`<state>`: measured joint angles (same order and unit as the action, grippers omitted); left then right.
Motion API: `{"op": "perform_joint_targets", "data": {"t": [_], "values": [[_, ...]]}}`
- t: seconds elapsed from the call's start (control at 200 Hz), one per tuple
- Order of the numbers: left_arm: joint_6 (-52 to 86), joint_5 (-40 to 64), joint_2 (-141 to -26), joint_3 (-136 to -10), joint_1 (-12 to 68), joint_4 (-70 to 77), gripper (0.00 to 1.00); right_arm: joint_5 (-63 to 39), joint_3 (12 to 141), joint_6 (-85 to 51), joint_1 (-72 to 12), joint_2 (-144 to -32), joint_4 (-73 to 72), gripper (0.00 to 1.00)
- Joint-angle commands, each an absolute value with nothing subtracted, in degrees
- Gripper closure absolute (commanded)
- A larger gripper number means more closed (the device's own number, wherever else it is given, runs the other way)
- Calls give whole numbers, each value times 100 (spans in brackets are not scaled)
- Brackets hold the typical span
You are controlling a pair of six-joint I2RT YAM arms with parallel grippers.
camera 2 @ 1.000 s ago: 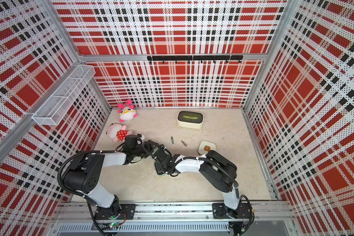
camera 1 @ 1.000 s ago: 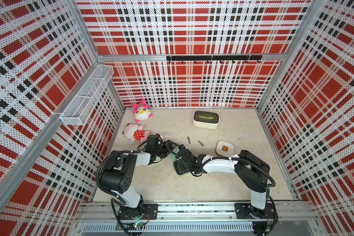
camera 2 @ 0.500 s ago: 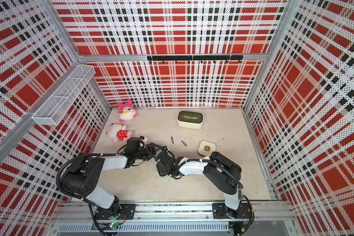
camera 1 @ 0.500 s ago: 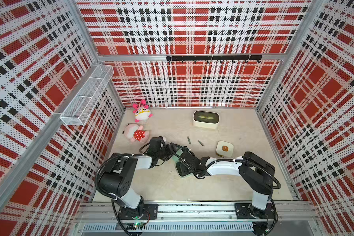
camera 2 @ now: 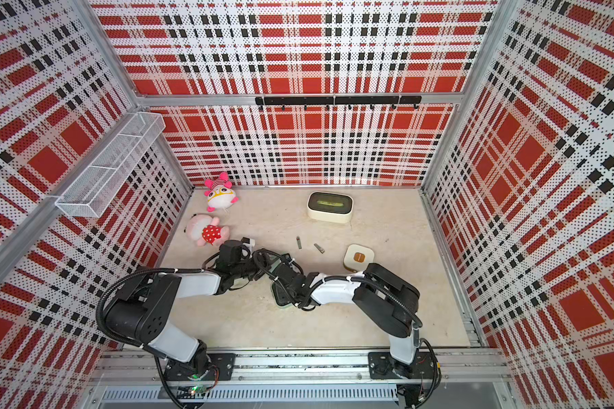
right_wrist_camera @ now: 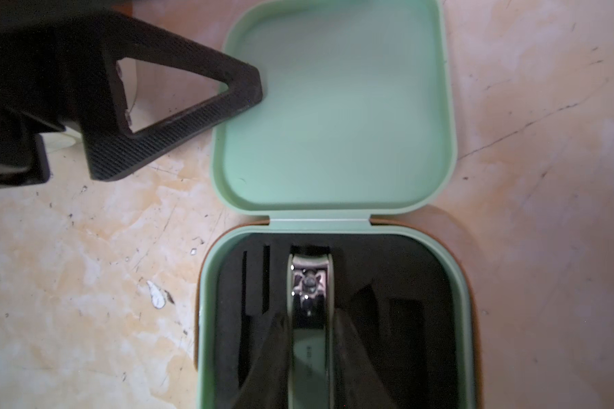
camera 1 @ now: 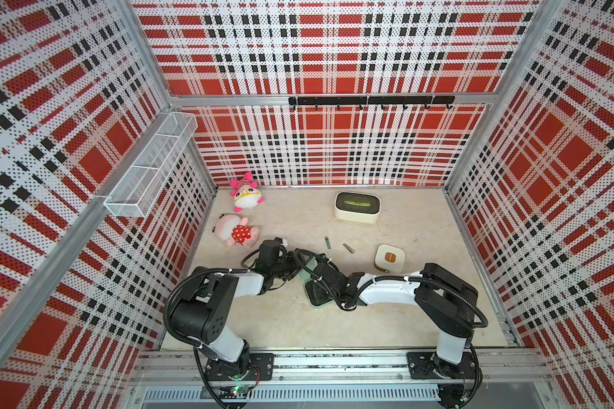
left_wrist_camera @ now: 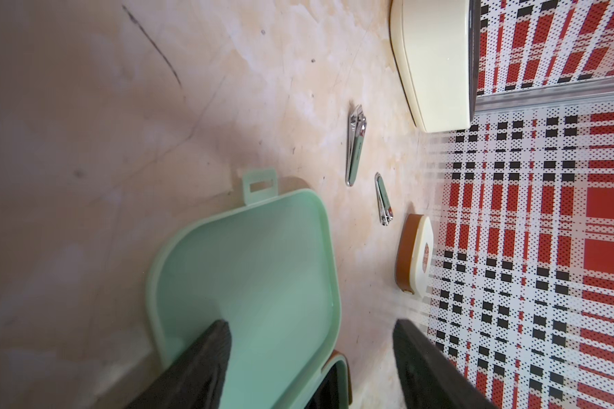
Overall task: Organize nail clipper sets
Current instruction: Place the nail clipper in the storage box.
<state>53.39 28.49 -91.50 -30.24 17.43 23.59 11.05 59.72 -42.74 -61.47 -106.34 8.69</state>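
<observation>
A mint green nail clipper case (right_wrist_camera: 334, 106) lies open on the floor, its lid flat and its black slotted insert (right_wrist_camera: 404, 283) facing up. My right gripper (right_wrist_camera: 309, 315) is shut on a silver clipper (right_wrist_camera: 309, 279) that sits lengthways in the insert's middle slot. My left gripper (left_wrist_camera: 311, 325) is open. One of its fingers (right_wrist_camera: 178, 120) rests on the inside of the lid (left_wrist_camera: 256, 255), and the other stands off the lid's edge. Two loose clippers (camera 1: 328, 243) (camera 1: 348, 248) lie beyond the case, and a shut cream case (camera 1: 389, 257) lies to their right.
A larger cream box (camera 1: 357, 206) with a dark window stands near the back wall. Two pink plush toys (camera 1: 246, 194) (camera 1: 236, 232) lie at the back left. A white wire basket (camera 1: 153, 166) hangs on the left wall. The two arms meet closely over the mint case (camera 1: 318, 297).
Both arms have shifted only slightly around the mint case. The right gripper's hold on the clipper and the left gripper's opening look the same.
</observation>
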Motion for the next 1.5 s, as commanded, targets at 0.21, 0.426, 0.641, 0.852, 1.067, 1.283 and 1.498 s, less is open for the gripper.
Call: {"op": "perform_joint_targets", "data": {"t": [0.21, 0.426, 0.641, 0.852, 1.067, 1.283, 1.498], "values": [[5311, 2985, -9145, -3055, 1609, 2307, 23, 1126, 5888, -4344, -6198, -10916, 1678, 77], [5174, 3015, -9162, -3331, 1558, 2039, 23, 1148, 5997, -4318, -6205, -10796, 1731, 71], [4953, 2910, -9165, -3653, 1563, 1635, 23, 1323, 6177, -4267, -6205, -10664, 1815, 63], [4891, 2909, -9233, -3786, 1558, 1534, 23, 1410, 6420, -4191, -6198, -10576, 1957, 59], [4862, 2907, -9277, -3832, 1582, 1512, 23, 1516, 6544, -4119, -6205, -10420, 2080, 52], [4842, 2889, -9249, -3820, 1600, 1488, 23, 1570, 6652, -4081, -6205, -10340, 2134, 57], [4763, 2821, -9138, -3740, 1505, 1380, 23, 1477, 6902, -4011, -6190, -10535, 2161, 76]]}}
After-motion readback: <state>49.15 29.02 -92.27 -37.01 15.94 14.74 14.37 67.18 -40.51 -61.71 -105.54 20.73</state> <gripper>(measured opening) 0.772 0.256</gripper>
